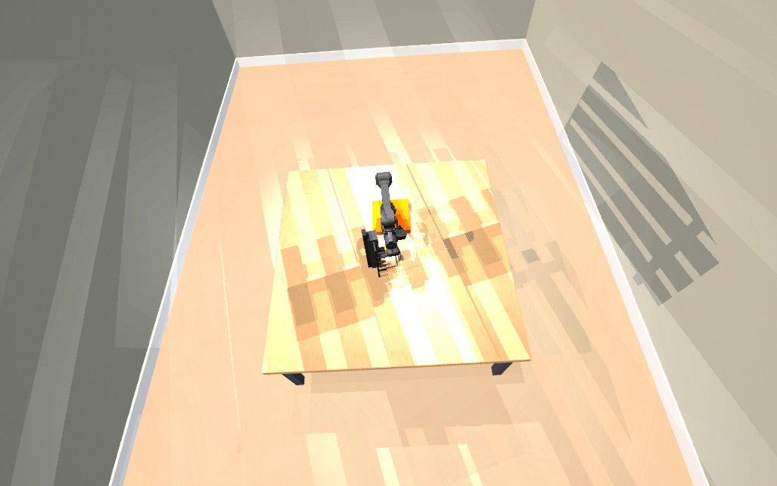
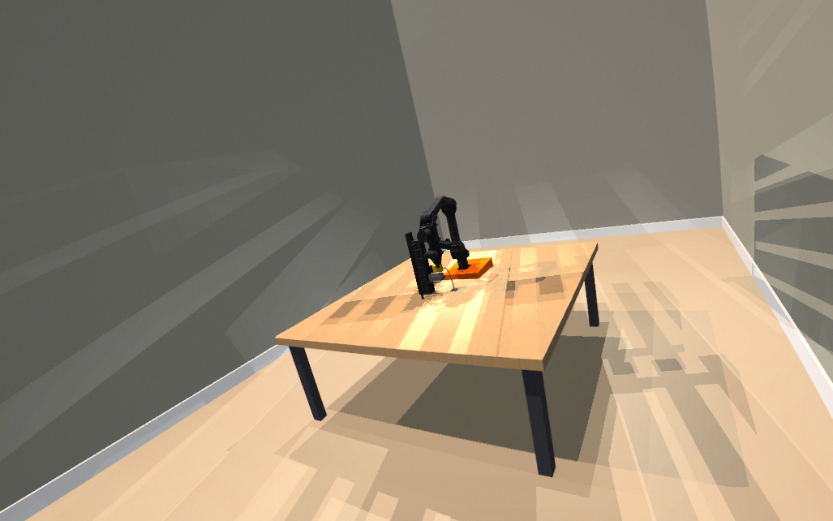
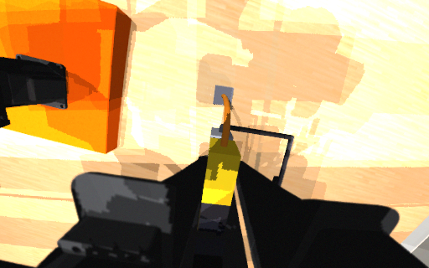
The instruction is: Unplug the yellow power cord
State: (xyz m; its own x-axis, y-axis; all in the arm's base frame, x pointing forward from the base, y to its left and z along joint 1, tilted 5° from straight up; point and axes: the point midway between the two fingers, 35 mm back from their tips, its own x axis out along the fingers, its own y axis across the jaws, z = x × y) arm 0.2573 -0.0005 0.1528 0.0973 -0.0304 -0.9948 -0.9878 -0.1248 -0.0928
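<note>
The gripper (image 3: 221, 184) is clamped on the yellow plug (image 3: 220, 173), low and centre in the wrist view, its cord (image 3: 226, 121) curling up to a small grey anchor (image 3: 223, 95). I'd say the pull should run straight along the plug's axis, away from the strip (image 2: 417, 264) — no twisting — and only then let go. The wooden table (image 2: 471, 336) is striped with shifting sunlight; an orange block (image 3: 77, 71) sits upper left, grey walls all round.
</note>
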